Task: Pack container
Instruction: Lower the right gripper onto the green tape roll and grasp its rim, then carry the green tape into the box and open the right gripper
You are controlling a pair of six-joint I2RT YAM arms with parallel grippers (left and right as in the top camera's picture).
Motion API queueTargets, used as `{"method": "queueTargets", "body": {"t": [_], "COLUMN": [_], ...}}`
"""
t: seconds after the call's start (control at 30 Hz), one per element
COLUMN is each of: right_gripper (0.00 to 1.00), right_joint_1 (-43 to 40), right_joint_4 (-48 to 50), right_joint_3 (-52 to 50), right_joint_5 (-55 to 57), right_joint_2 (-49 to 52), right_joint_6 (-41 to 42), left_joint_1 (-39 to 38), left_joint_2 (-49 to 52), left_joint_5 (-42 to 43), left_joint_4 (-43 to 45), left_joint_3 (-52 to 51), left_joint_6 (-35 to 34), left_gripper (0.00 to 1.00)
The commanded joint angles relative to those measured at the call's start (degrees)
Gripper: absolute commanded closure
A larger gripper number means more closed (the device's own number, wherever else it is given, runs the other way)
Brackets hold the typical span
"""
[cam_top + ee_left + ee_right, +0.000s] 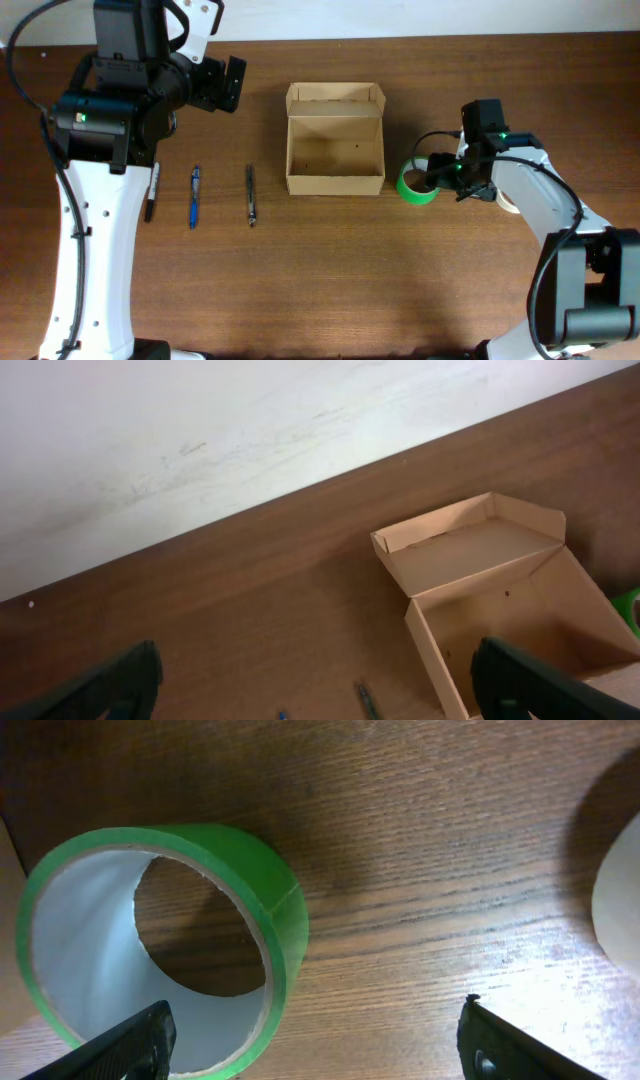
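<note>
The container [335, 184] is a tan cardboard box standing open and empty at the table's middle, lid flap folded back; the left wrist view shows it too [520, 615]. A green tape roll [410, 190] lies just right of it. My right gripper [441, 178] is open and low over that roll. In the right wrist view the roll [270, 890] lies flat, and my open fingers [315, 1045] straddle its right wall, one over the core and one outside. My left gripper [235, 83] is open and empty, raised left of the box at the back [320, 685].
A black marker [152, 192], a blue pen [195, 196] and a black pen [251, 194] lie in a row left of the box. A white tape roll [508, 203] sits under the right arm and shows at the edge of the right wrist view [620, 890].
</note>
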Motion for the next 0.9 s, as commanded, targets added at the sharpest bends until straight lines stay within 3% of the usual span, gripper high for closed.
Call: {"method": "queueTargets", "body": {"t": [0.0, 0.23, 0.43, 0.53, 0.77, 0.87], "right_gripper": [0.16, 0.16, 0.18, 0.36, 0.96, 0.96], "right_joint_1": [-0.11, -0.15, -0.15, -0.09, -0.11, -0.11], "right_joint_4": [-0.07, -2.73, -3.21, -2.82, -1.97, -1.97], "right_joint_3": [-0.31, -0.31, -0.31, -0.31, -0.31, -0.28], "right_joint_5": [-0.96, -0.81, -0.26, -0.28, -0.94, -1.05], "right_joint_2": [1.92, 3.74, 4.39, 4.39, 4.39, 4.37], "right_joint_6": [-5.2, -14.62, -14.95, -13.79, -11.43, -9.99], "left_joint_1": [-0.13, -0.13, -0.15, -0.15, -0.15, -0.15], "left_joint_2": [0.09, 0.09, 0.09, 0.09, 0.09, 0.09], "left_joint_5": [-0.15, -0.15, -0.11, 0.5, 0.5, 0.5], "left_joint_4": [-0.04, -0.11, -0.11, -0.11, -0.11, -0.09], "left_joint_3": [0.96, 0.96, 0.96, 0.96, 0.96, 0.96], "left_joint_6": [0.72, 0.72, 0.72, 0.72, 0.7, 0.7], "left_gripper": [0.01, 0.01, 0.01, 0.01, 0.01, 0.01]}}
